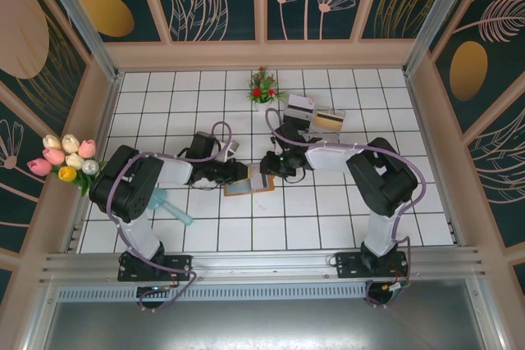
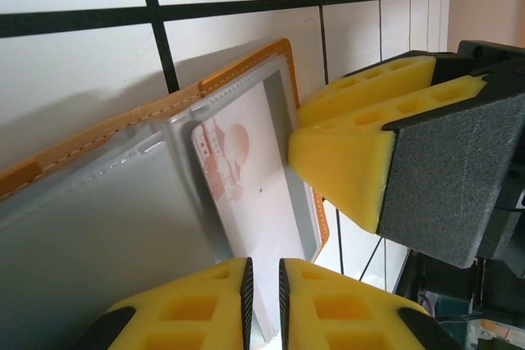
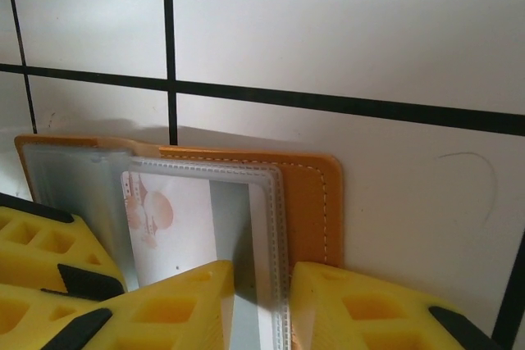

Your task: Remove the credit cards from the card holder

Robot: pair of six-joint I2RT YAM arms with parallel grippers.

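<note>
The orange-brown card holder (image 1: 248, 187) lies open on the white tiles between my two grippers. Its leather edge (image 2: 246, 59) (image 3: 316, 202) frames clear inner sleeves. One sleeve holds a pale card with a reddish print (image 2: 254, 186) (image 3: 176, 227); I see no teal face on it. My left gripper (image 1: 240, 174) (image 2: 262, 264) hangs over the card's near end, jaws a narrow gap apart, the card's corner showing in the gap. My right gripper (image 1: 269, 171) (image 3: 262, 272) (image 2: 297, 133) straddles the stitched sleeve edge with a small gap.
A potted red flower (image 1: 262, 86) stands at the back. Right of it are a clear tray (image 1: 299, 110) and an orange-tan card (image 1: 328, 120). A pale teal tool (image 1: 168, 206) lies at the front left, tulips (image 1: 67, 160) on the left wall.
</note>
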